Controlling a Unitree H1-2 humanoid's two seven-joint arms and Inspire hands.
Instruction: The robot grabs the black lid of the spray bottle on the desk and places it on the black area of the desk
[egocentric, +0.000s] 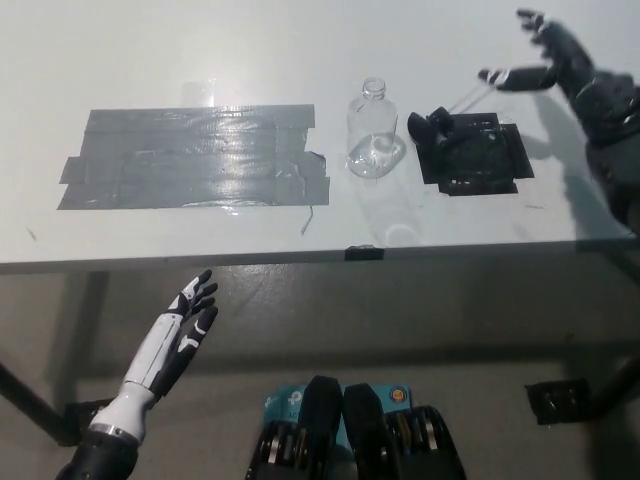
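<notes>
My right hand (560, 65) splayed, empty; lid (432, 125) below-left of it on black patch (480, 160). Looks light, rigid; thin tube trailing, grab the cap body

grey tape patch (195, 158) flat on white table (250, 60), left side. small black tape tab (363, 252) at table's front edge.
</notes>
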